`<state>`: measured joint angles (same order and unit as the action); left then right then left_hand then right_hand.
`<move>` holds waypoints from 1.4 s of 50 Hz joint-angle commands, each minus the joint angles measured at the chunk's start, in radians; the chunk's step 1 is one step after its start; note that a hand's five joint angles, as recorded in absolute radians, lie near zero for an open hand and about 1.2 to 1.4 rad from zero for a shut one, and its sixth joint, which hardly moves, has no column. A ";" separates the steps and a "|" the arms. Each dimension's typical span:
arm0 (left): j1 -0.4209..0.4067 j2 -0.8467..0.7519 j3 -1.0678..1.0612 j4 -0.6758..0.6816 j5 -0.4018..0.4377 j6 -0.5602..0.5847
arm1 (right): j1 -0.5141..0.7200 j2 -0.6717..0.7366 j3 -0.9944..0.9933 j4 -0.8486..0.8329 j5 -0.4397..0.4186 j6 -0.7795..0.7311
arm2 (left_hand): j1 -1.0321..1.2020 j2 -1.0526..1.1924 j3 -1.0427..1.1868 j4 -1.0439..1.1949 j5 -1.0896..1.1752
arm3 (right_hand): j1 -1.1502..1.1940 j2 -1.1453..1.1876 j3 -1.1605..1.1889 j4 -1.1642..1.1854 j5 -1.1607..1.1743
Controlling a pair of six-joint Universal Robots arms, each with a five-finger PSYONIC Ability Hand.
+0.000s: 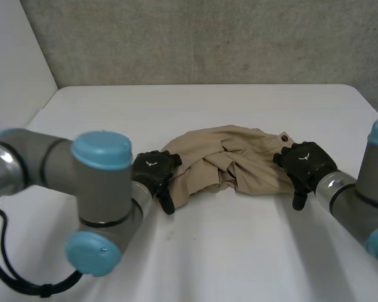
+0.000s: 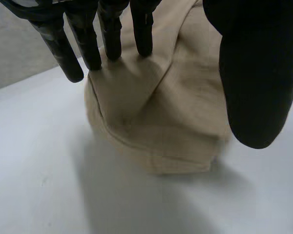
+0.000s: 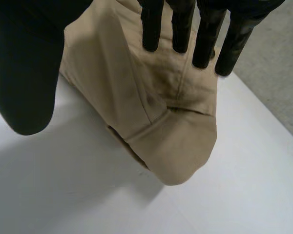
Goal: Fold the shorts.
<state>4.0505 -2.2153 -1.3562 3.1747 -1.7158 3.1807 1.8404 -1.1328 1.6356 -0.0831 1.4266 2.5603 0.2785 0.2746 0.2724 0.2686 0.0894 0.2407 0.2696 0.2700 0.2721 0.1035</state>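
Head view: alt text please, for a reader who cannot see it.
Crumpled beige cloth shorts lie in a heap on a white table. The robot's black left hand is at one end of the heap and its black right hand at the other, both open.

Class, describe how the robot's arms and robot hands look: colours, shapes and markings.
Left arm and right arm: thick grey tubes with round light-blue caps. Left robot hand and right robot hand: black, a small pale mark on each back.

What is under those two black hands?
Crumpled tan shorts on the white table: the left hand, open, touches one end, the right hand the other. The cloth beneath each palm is hidden.
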 commanded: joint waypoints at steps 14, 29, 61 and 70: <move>-0.024 0.214 -0.053 0.254 -0.146 0.056 | -0.044 -0.278 0.018 -0.129 -0.101 -0.005 | 1.118 1.122 1.124 1.128 1.132 | 1.156 1.127 1.126 1.124 1.118; 0.152 0.505 -0.054 0.130 -0.018 0.056 | -0.023 -0.291 -0.394 0.344 -0.120 0.192 | 1.112 1.116 1.118 1.122 1.127 | 1.156 1.127 1.126 1.124 1.118; 0.274 0.451 -0.147 -0.050 -0.034 0.113 | 0.289 -0.013 -0.390 0.365 0.023 -0.009 | -0.044 -0.041 -0.038 -0.035 -0.030 | -0.066 -0.095 -0.095 -0.098 -0.104; 0.281 0.782 -0.374 -0.163 -0.018 0.081 | 0.286 -0.053 -0.238 0.382 0.018 -0.029 | -0.042 -0.038 -0.035 -0.032 -0.027 | -0.066 -0.095 -0.095 -0.098 -0.104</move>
<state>4.3244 -1.6074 -1.6179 3.0648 -1.7462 3.2794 2.1259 -1.1620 1.3115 0.2952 1.4487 2.5311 0.2256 0.2286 0.2341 0.2245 0.0486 0.1992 0.2145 0.2116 0.2299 0.0568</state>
